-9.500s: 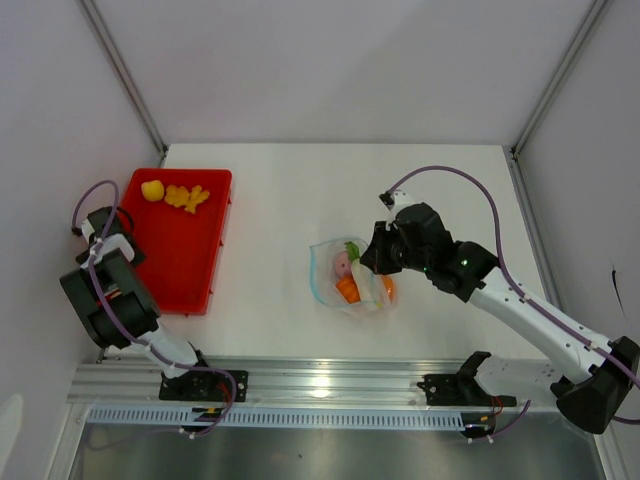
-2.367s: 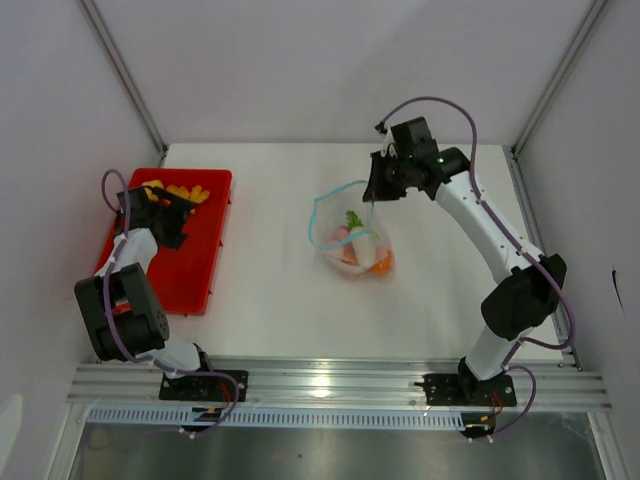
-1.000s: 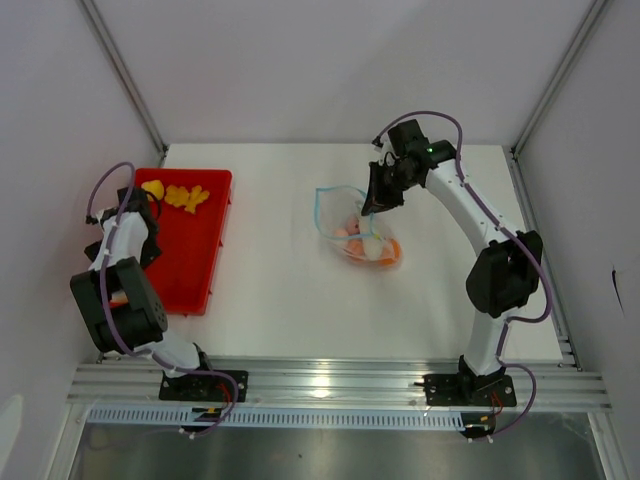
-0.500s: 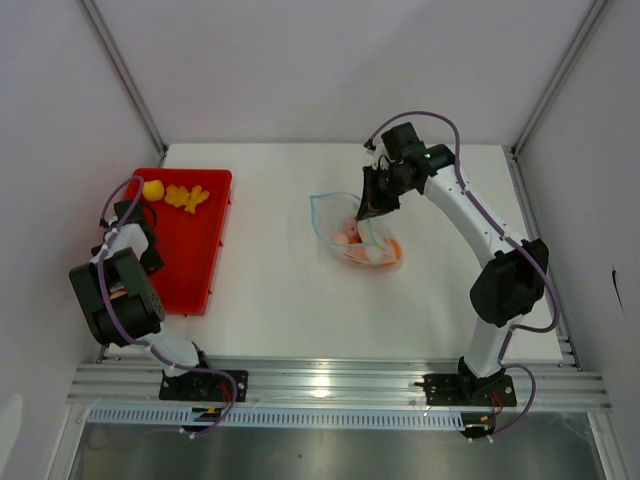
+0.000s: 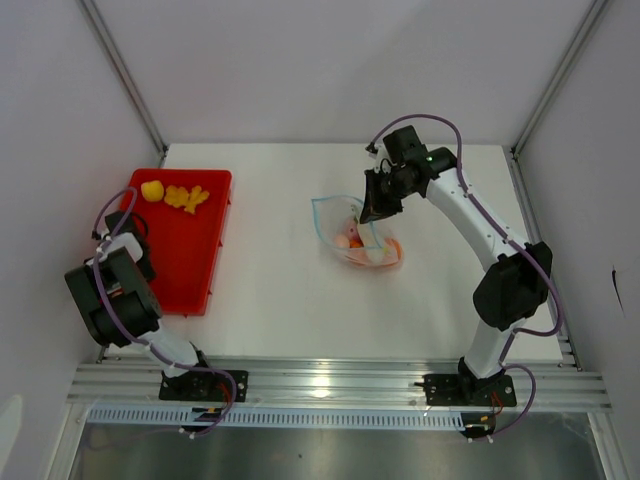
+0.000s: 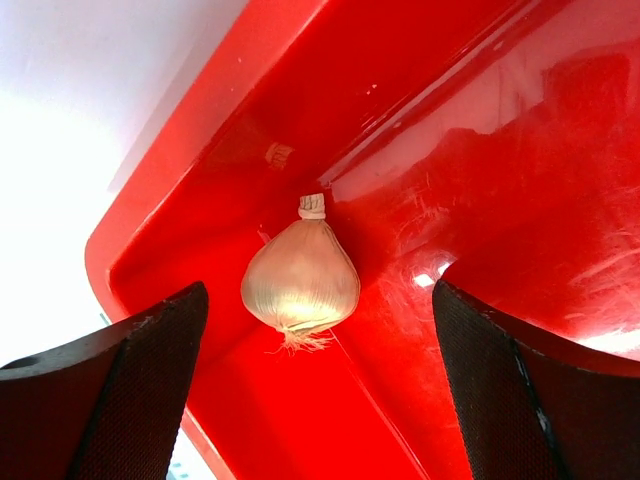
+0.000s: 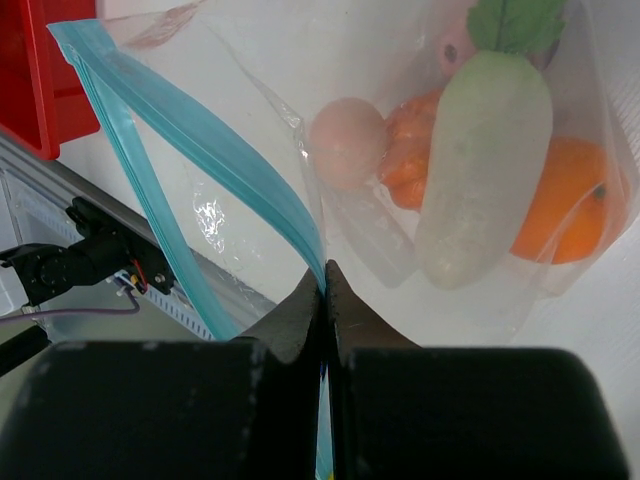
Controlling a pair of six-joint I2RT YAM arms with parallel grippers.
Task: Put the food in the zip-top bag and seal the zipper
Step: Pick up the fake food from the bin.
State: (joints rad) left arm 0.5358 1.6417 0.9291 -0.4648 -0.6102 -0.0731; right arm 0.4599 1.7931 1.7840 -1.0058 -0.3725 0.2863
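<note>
The clear zip-top bag (image 5: 362,238) lies mid-table with its mouth lifted. It holds a white radish (image 7: 485,165), a pink piece (image 7: 347,143) and orange pieces (image 7: 575,205). My right gripper (image 5: 377,207) is shut on the blue-teal zipper (image 7: 200,150) and holds that edge up, as the right wrist view (image 7: 323,278) shows. My left gripper (image 6: 320,400) is open over the red tray's corner. A white onion (image 6: 300,283) lies between and just ahead of its fingers. Two yellow foods (image 5: 178,194) lie at the tray's far end.
The red tray (image 5: 190,262) stands at the table's left side, and my left arm (image 5: 122,240) hangs over its left rim. Grey walls close in on the table left and right. The metal rail (image 5: 320,385) runs along the near edge.
My right gripper has kept the bag's mouth edge up and moved toward the table's far side. My left gripper has pulled back from the yellow foods toward the tray's near end.
</note>
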